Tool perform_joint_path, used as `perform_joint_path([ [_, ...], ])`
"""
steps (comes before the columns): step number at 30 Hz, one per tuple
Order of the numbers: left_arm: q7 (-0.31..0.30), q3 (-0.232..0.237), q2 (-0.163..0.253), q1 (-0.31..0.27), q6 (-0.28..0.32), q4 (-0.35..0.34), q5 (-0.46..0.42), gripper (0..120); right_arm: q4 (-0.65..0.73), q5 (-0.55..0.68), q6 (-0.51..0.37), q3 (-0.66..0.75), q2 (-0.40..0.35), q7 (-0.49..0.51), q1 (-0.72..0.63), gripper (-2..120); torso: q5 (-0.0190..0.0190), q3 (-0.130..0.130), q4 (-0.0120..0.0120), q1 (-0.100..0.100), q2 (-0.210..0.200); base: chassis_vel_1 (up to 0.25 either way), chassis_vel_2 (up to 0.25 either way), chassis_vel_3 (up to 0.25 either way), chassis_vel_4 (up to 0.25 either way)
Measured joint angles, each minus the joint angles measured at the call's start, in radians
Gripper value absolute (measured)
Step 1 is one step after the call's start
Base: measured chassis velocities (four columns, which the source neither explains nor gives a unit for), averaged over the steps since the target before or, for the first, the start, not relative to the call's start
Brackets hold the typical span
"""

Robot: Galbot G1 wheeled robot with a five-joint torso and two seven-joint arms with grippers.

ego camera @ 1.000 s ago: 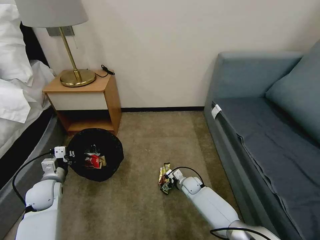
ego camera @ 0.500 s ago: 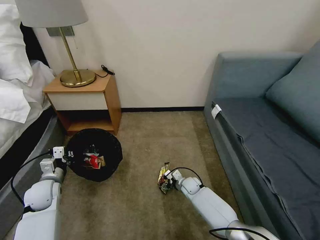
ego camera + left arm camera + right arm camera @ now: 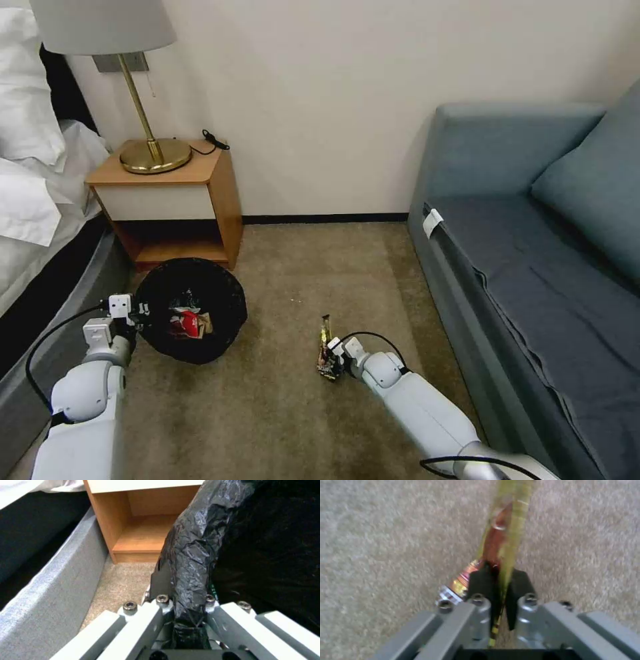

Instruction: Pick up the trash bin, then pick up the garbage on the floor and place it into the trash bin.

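The trash bin (image 3: 192,310), lined with a crinkled black bag, is at the left by the nightstand. My left gripper (image 3: 138,312) is shut on its left rim; in the left wrist view the bag-covered rim (image 3: 191,552) runs between the closed fingers of that gripper (image 3: 185,601). A red snack packet (image 3: 187,324) and tan paper (image 3: 206,323) lie inside the bin. In the middle of the carpet my right gripper (image 3: 332,357) is shut on the gold-brown candy wrapper (image 3: 325,331), which stands edge-on. The right wrist view shows this wrapper (image 3: 506,525) pinched between the black pads (image 3: 480,582).
A wooden nightstand (image 3: 223,193) with a brass lamp (image 3: 155,155) stands behind the bin. The bed's grey frame (image 3: 40,333) runs along the left. A blue-grey sofa (image 3: 533,267) lines the right. Open carpet (image 3: 287,280) lies between bin and wrapper.
The wrapper, lying broad and flat by my right gripper before, now stands thin and edge-on in its grip. The left gripper and bin have barely shifted.
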Motion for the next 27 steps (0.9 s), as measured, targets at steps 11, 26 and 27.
perform_joint_path([
  [11, 0.002, 0.002, 0.007, -0.009, 0.000, 0.006, -0.003, 1, 0.119, 0.041, -0.021, 0.002, -0.016, 0.005, 0.004, 0, -0.0001, 0.000, 0.0000, 0.000, 0.000, 0.000, 0.000, 0.000, 0.000],
  [26, 0.008, 0.015, 0.017, -0.026, -0.001, 0.019, -0.002, 1, 0.363, 0.171, 0.009, -0.008, -0.012, 0.024, 0.032, 0, -0.0001, 0.000, -0.0001, 0.000, 0.000, 0.000, 0.000, 0.000, 0.000],
  [27, 0.008, 0.015, 0.017, -0.026, -0.001, 0.019, -0.002, 1, 0.363, 0.171, 0.009, -0.008, -0.012, 0.024, 0.032, 0, -0.0001, 0.000, -0.0001, 0.000, 0.000, 0.000, 0.000, 0.000, 0.000],
])
